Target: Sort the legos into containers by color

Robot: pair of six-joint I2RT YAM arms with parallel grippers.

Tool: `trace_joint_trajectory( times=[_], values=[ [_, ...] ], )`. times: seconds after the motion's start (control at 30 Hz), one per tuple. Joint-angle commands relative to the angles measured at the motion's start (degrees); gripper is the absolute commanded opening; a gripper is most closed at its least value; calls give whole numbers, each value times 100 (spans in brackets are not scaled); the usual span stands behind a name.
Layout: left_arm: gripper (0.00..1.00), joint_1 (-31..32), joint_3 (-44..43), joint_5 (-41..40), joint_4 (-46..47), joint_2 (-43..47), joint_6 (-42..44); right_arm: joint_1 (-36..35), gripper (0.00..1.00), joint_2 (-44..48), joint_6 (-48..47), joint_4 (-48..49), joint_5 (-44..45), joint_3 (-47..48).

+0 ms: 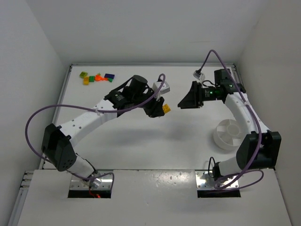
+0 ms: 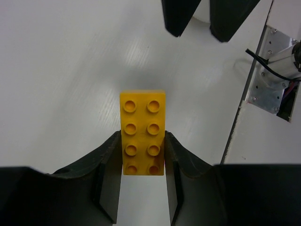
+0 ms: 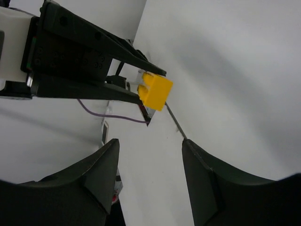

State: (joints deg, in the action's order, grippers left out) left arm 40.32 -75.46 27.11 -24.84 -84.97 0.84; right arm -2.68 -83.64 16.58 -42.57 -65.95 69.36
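Left gripper (image 2: 142, 141) clamped on yellow lego (image 2: 142, 120) | right gripper (image 3: 149, 148) apart, apparently near it

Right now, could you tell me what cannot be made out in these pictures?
- Dish: top view, the right arm covers its right side.
- Loose legos: top view, too small to count.
- Yellow brick: left wrist view, the left gripper hides its lower sides.
- Right gripper: right wrist view, bottom edge cuts off its fingers' bases.
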Motion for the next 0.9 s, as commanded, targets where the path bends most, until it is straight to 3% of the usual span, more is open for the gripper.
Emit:
trace_joint_trajectory(
  times=[0.0,0.3,0.73,0.87],
  values=[
    [2,292,-398,-22,32,-133,-102,-128,56,15,302,372,100,-19],
    [2,828,-654,-549,-153,-362,65,-408,56,-373,566,749,4,-72],
    [0,829,-654,-1059,-153,-362,171,-638,56,-4,926,1110,-401,-792],
    [0,829,-654,-1059,-153,-415,171,-690,48,-4,1048,1233,-453,-793]
  ],
)
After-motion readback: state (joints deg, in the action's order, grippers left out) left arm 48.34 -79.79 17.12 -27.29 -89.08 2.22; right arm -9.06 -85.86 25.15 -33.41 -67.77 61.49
